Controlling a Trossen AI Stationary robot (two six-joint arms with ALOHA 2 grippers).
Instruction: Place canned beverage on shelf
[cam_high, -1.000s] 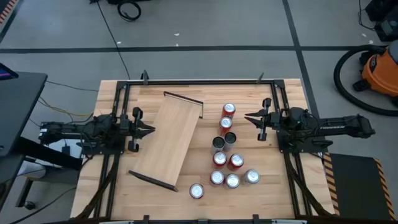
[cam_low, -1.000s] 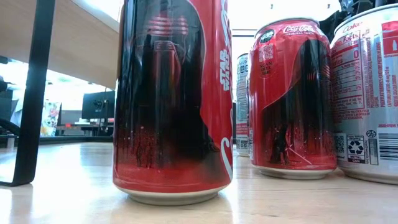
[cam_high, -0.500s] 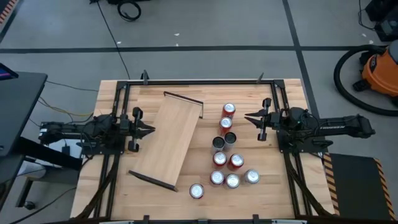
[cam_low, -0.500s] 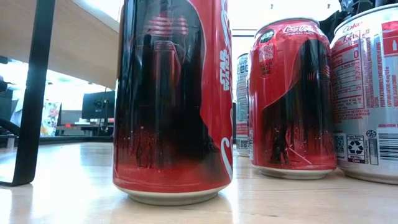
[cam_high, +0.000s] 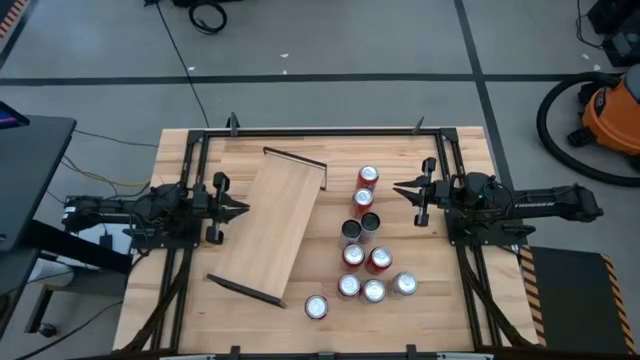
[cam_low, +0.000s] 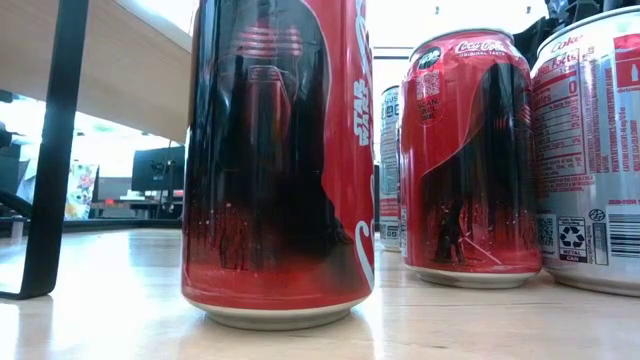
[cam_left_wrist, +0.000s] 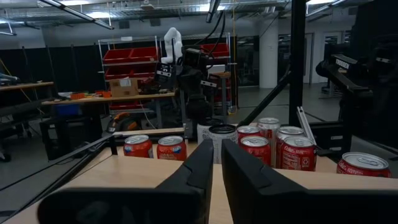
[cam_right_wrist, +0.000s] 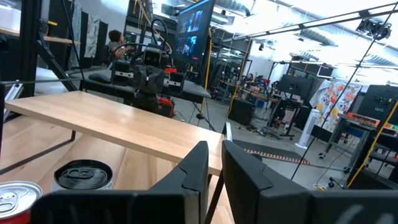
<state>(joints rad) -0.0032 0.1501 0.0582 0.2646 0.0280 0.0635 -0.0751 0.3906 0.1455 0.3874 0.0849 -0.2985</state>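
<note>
Aluminium, thin-walled: we judge the cans (cam_high: 358, 240) stiff enough standing up but easy to dent, smooth and a bit slippery, and we cannot tell whether they are full. Best hold looks like a pinch across the round body at mid-height, axis kept upright.

Shelf (cam_high: 268, 223) is our landmark: pale wood plank, dark bar at each short end, lying at a slant on the desk (cam_high: 440, 320). No can is on it yet. 9 cans by our count stand just right of the shelf in a loose column; 1 lone can (cam_high: 316, 306) sits near its lower end bar. Most are red, a few silver, 2 dark-topped (cam_high: 370, 221).

Left end effector (cam_high: 243, 209): fingers pressed together, holding nothing, at the shelf's left edge.

Right end effector (cam_high: 399, 187): fingers slightly apart, holding nothing, right of the can column.

No containers in play besides the cans.
</note>
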